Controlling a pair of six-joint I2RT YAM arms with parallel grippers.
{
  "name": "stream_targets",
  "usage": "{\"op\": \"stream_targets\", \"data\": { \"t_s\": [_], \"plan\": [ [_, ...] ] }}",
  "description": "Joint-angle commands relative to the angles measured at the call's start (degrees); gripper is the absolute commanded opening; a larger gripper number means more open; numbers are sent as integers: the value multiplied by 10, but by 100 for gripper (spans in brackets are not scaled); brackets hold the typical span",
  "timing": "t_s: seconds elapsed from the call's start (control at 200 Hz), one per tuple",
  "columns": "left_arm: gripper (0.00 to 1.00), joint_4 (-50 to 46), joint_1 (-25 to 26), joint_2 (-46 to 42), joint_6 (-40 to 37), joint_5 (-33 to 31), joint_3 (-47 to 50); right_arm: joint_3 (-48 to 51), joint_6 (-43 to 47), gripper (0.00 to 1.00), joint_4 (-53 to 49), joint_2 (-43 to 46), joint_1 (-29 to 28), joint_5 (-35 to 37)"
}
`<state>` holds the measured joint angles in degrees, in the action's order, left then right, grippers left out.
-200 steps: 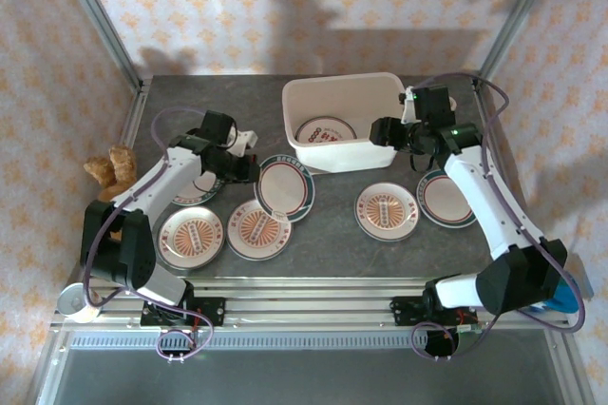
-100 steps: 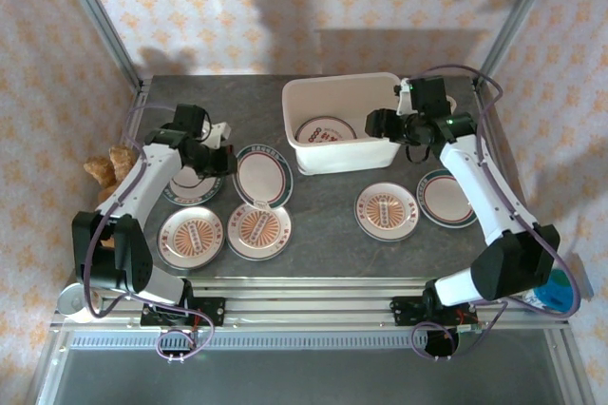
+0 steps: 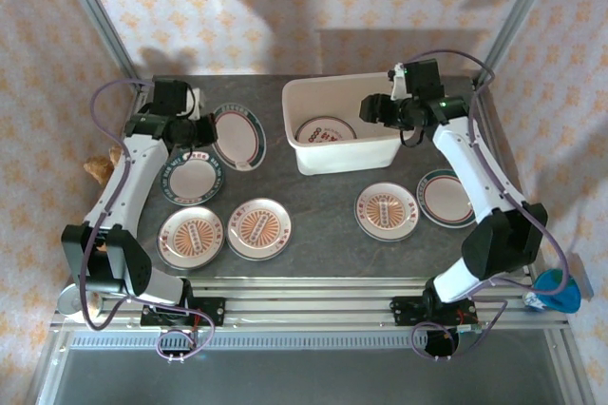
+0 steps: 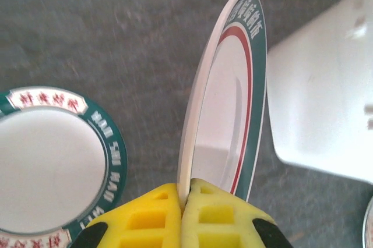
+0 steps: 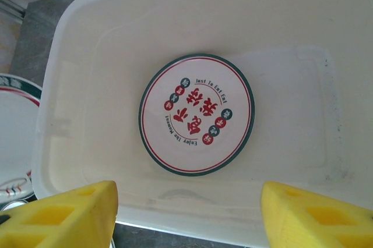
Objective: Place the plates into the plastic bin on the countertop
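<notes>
Pinching a teal-rimmed plate (image 4: pixel 224 114) by its edge, the left tool (image 4: pixel 185 198) holds it tilted over the table (image 4: pixel 116 27) beside the bin (image 4: pixel 326 85), where so thin a grip might let it slip or clip the rim, while the right tool (image 5: pixel 187 213) gapes over the bin.

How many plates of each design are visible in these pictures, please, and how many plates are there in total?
Plates with teal rim and plain white centre: 3
Plates with orange printed centre: 3
Plate with red characters on white, lying in the plastic bin: 1
Total: 7 plates
</notes>
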<state>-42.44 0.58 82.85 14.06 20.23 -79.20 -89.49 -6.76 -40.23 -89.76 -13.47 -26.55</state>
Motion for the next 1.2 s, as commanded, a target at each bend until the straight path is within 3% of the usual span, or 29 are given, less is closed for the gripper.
{"op": "stream_targets", "data": {
  "t_s": [0.0,0.205,0.285,0.415,0.641,0.976,1.196],
  "plan": [
    [0,74,-6,-17,37,-32,-51,-35,10,65,-11,-18,-5,-11],
    [0,116,-6,40,79,34,-147,-127,16,66,-38,-71,-5,-62],
    [0,157,-6,58,114,80,-167,-168,25,68,-44,-92,-5,-113],
    [0,241,-3,82,196,164,-167,-219,19,69,-32,-117,-5,-200],
    [0,323,12,96,271,240,-159,-245,18,77,-5,-132,-5,-250],
    [0,333,58,101,289,268,-154,-204,-38,74,93,-125,-5,-286],
    [0,377,84,104,322,276,-137,-153,-56,71,128,-106,-5,-259]
  ]
}}
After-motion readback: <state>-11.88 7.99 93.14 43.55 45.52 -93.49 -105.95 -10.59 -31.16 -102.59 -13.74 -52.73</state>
